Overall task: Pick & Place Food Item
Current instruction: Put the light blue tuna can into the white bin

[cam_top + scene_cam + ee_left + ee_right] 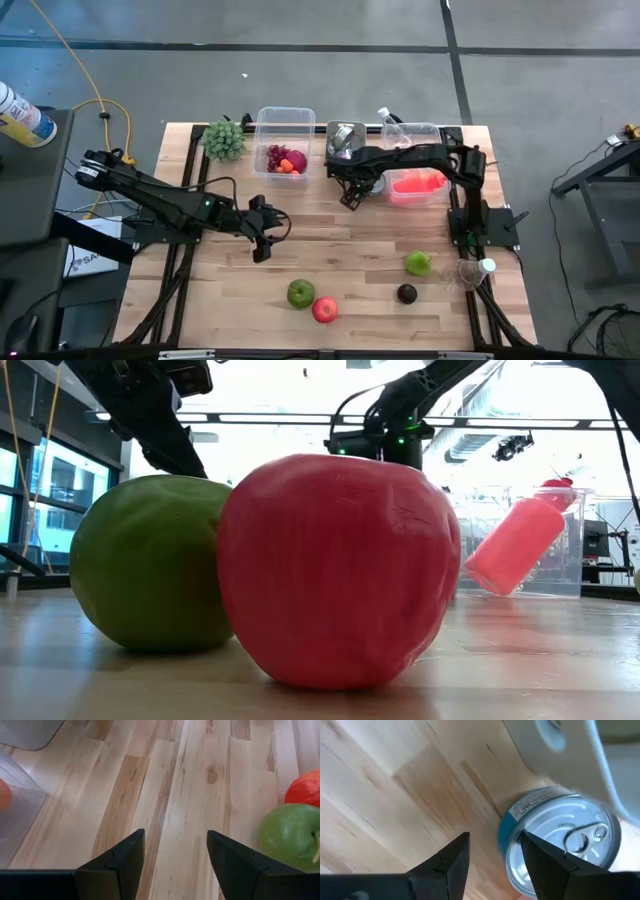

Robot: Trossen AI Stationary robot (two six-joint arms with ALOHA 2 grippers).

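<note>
A silver can [560, 840] with a blue label and a pull tab stands upright on the wood near the far containers. My right gripper [495, 855] [352, 197] points down beside it, open, with wood and the can's near side between its fingers and one finger at the can's edge. A green apple [301, 292] and a red apple [325, 310] rest side by side near the front edge. My left gripper [262, 240] [175, 855] hangs open over bare wood at mid-table, with the green apple [290, 837] ahead of it to one side. My right gripper has one finger [542, 857] standing in front of the can's rim [512, 827], coming from above. I cannot tell whether that finger touches the can. The can's near side shows between the two fingers.
A clear tub [284, 140] with red and orange fruit and a second tub [440, 150] with a red bottle [418, 183] stand at the back. A metal bowl [345, 140], a green bunch [224, 140], another green fruit [419, 263], a dark fruit [407, 293] and a plastic cup [470, 272] are also here.
</note>
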